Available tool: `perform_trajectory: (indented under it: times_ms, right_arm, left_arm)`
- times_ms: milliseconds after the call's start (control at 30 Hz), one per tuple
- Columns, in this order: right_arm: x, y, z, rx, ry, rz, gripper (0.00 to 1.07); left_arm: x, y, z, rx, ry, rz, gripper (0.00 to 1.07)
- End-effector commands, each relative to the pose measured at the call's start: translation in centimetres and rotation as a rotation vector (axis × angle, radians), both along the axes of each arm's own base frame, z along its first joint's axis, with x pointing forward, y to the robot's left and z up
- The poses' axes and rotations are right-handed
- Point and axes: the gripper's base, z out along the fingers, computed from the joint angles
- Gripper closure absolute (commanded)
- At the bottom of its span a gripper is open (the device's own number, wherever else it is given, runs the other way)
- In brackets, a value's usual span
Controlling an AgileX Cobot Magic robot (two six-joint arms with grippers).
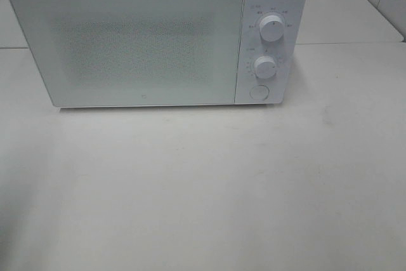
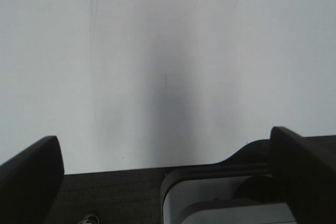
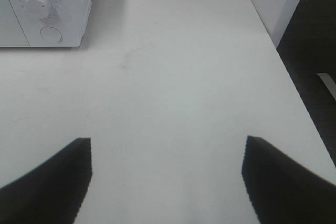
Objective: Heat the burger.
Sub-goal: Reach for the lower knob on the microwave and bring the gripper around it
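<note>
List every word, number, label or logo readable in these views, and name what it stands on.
Nothing can be read outright.
Marks around the upper knob of the microwave: too small and blurred to read.
Marks around the lower knob: too small and blurred to read.
Tiny mark low on the door: possibly a logo, too small to read.
Table: no text.

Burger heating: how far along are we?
Done: nothing visible. The microwave door is shut and no burger shows in any view; whether one is inside, cannot tell. In hand: nothing; left end effector and right end effector are open and empty over the table. Left: likely loading and setting the dials.
</note>
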Motion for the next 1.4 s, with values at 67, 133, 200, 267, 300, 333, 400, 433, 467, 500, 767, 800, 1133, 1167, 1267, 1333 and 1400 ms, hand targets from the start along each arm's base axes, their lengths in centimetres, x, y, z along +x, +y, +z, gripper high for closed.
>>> perform_trajectory:
  times_ms: [67, 133, 200, 267, 300, 333, 400, 433, 467, 500, 767, 800, 1133, 1167, 1267, 1333, 1400]
  right_arm:
    - [-0.5, 0.0, 0.0, -0.007, -0.042, -0.005, 0.31]
    - [-0.5, 0.0, 0.0, -0.007, -0.042, -0.005, 0.31]
    - [-0.5, 0.0, 0.0, -0.007, -0.042, -0.005, 0.31]
    - [-0.5, 0.0, 0.0, -0.007, -0.042, -0.005, 0.31]
    - [-0.5, 0.0, 0.0, -0.007, -0.042, -0.005, 0.31]
    - [-0.5, 0.0, 0.0, -0.007, -0.042, -0.005, 0.31]
    - [-0.5, 0.0, 0.0, -0.007, -0.042, -0.005, 0.31]
    - [-0.5, 0.0, 0.0, -0.007, -0.042, -0.005, 0.31]
    - [-0.5, 0.0, 0.0, -0.007, -0.042, -0.005, 0.31]
    - [-0.5, 0.0, 0.0, -0.007, -0.042, -0.005, 0.31]
    - [-0.5, 0.0, 0.0, -0.007, -0.042, -0.005, 0.31]
    - [-0.5, 0.0, 0.0, -0.007, -0.042, -0.005, 0.31]
    - [-0.5, 0.0, 0.0, -0.007, -0.041, -0.005, 0.31]
    - [-0.5, 0.0, 0.0, -0.007, -0.041, -0.005, 0.31]
    - [-0.5, 0.0, 0.0, -0.007, -0.041, -0.005, 0.31]
    - [-0.5, 0.0, 0.0, -0.007, -0.041, -0.005, 0.31]
    - [-0.5, 0.0, 0.0, -0.007, -0.041, -0.005, 0.31]
  left_arm:
    - [-2.5, 0.1, 0.0, 0.003, -0.092, 0.01, 0.08]
    - [-3.1, 0.1, 0.3, 0.003, -0.122, 0.009, 0.08]
    - [-5.0, 0.2, 1.0, 0.014, -0.214, 0.003, 0.08]
    - [-6.0, 0.3, 1.1, 0.031, -0.259, 0.004, 0.08]
    - [-6.5, 0.4, 0.9, 0.039, -0.284, 0.005, 0.08]
    - [-7.5, 0.4, 1.1, 0.039, -0.352, 0.014, 0.08]
    - [-8.0, 0.4, 1.3, 0.04, -0.387, 0.015, 0.09]
    - [-9.0, 0.4, 1.4, 0.039, -0.448, 0.016, 0.09]
    - [-9.0, 0.4, 1.4, 0.039, -0.448, 0.016, 0.09]
    - [-9.4, 0.4, 1.5, 0.039, -0.476, 0.017, 0.09]
    - [-12.5, 0.4, 1.6, 0.035, -0.675, 0.021, 0.09]
    - [-12.7, 0.4, 1.6, 0.035, -0.684, 0.021, 0.09]
    - [-12.5, 0.4, 1.6, 0.032, -0.675, 0.02, 0.09]
    - [-12.5, 0.4, 1.6, 0.032, -0.675, 0.02, 0.09]
    - [-12.5, 0.4, 1.6, 0.032, -0.673, 0.02, 0.09]
    - [-12.5, 0.4, 1.6, 0.032, -0.673, 0.02, 0.09]
    - [-12.5, 0.4, 1.6, 0.032, -0.673, 0.02, 0.09]
